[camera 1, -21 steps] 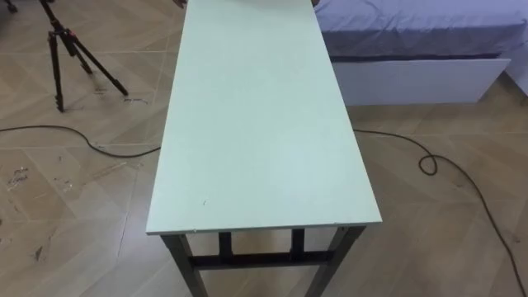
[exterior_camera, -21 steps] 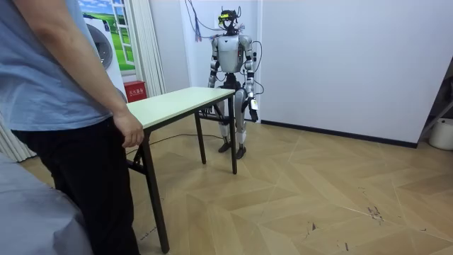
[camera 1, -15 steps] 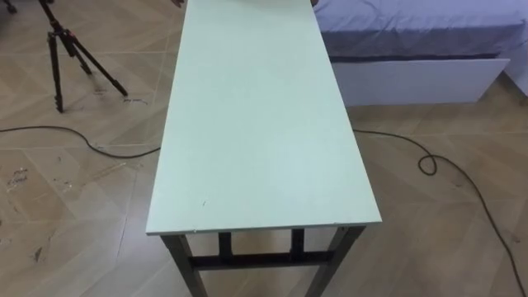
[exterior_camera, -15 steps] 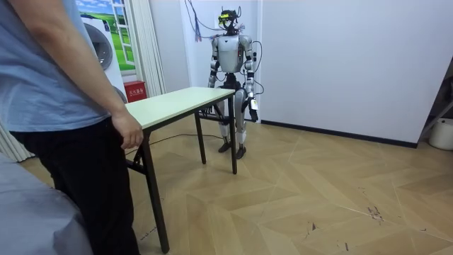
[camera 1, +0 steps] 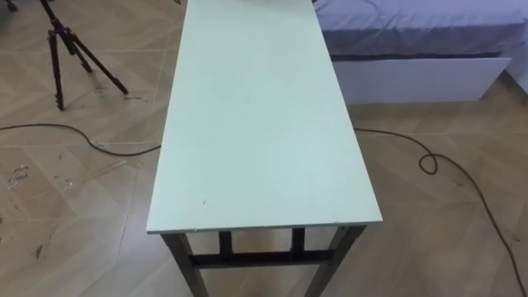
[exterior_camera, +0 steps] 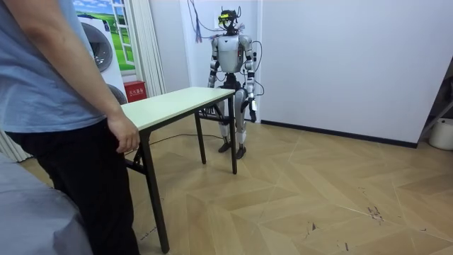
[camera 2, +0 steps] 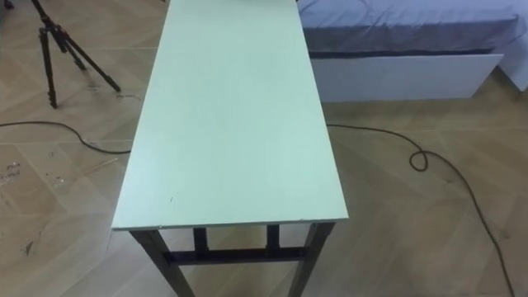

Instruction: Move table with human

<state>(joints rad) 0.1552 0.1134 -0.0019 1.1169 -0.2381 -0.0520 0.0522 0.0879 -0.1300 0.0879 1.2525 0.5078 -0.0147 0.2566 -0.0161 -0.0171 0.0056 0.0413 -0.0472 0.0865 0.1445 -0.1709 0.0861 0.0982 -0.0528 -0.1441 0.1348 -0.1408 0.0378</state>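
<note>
Table [camera 1: 264, 124]: centre frame, feet on the floor, short end nearest the robot for lifting.
Person's hand [exterior_camera: 126, 134]: room view's left, at the opposite end; contact unclear.
Left hand [exterior_camera: 253, 108]: hanging by the hip, off the table; grip cannot be told.

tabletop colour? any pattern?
Tabletop is plain pale green with no pattern, on dark legs. It shows best in the left eye view.
</note>
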